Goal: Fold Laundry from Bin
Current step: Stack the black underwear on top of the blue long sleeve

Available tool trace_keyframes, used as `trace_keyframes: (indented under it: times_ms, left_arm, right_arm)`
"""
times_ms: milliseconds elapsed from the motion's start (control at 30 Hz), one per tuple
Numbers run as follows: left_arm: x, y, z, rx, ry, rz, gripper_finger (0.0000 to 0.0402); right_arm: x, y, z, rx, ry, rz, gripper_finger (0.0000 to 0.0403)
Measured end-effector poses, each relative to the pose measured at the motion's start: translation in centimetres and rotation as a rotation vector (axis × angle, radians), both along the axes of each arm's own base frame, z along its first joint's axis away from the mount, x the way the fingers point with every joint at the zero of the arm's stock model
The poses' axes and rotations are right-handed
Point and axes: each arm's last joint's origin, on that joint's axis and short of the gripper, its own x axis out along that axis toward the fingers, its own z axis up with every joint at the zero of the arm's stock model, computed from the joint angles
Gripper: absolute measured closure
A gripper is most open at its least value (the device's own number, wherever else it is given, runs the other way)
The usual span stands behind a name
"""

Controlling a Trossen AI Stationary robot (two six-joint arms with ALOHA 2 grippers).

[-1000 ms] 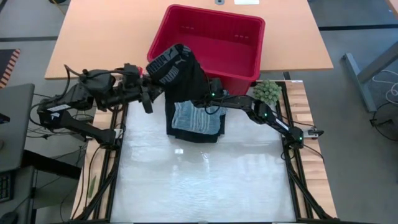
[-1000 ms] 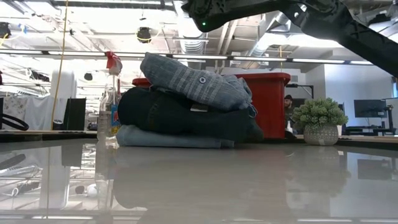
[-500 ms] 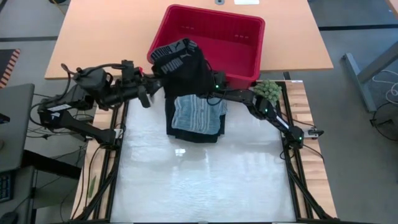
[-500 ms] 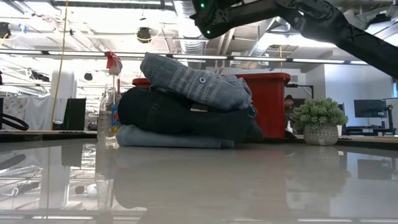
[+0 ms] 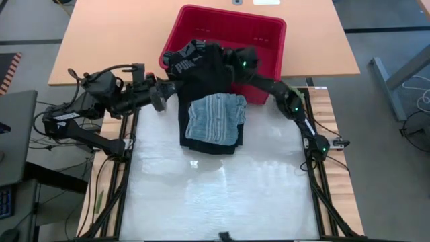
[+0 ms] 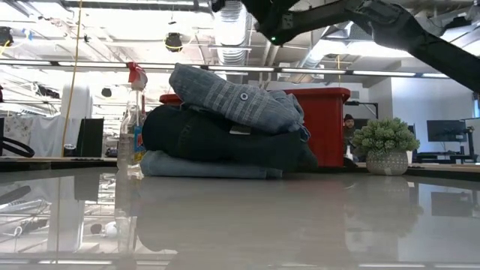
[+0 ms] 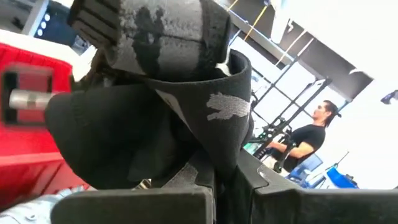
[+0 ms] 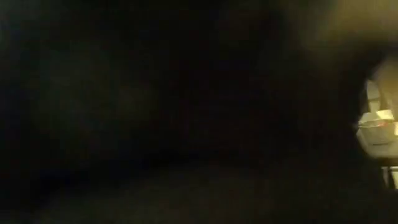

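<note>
Glossy grey table (image 6: 240, 225), fluorescent-lit workshop.

Your left arm (image 5: 101, 101) is built of matte black, blocky links with loose black cables looping off its upper joints, and a pale label strip shows on the link nearest its base. Your right arm (image 5: 289, 107) is the same dark, slim, jointed build, with small green indicator lights glowing along it and a pale fitting at its base end. Seen from the left wrist camera, your left gripper (image 7: 214, 180) has flat, dark grey fingers (image 7: 143, 205) with squared edges.
</note>
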Motion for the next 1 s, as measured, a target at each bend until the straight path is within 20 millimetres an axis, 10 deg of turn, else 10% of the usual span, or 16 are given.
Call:
trace_keyframes:
  times_ms: [567, 1000]
  left_arm:
    - [-4.9, 0.2, 1.2, 0.041, -0.020, -0.064, 0.0401]
    - [1.0, 3.0, -2.3, -0.061, 0.191, -0.121, 0.0401]
  right_arm:
    - [-10.0, -6.6, 6.0, -0.007, -0.002, -0.235, 0.0368]
    - [-17.8, -7.3, 10.6, -0.037, -0.056, -0.375, 0.0368]
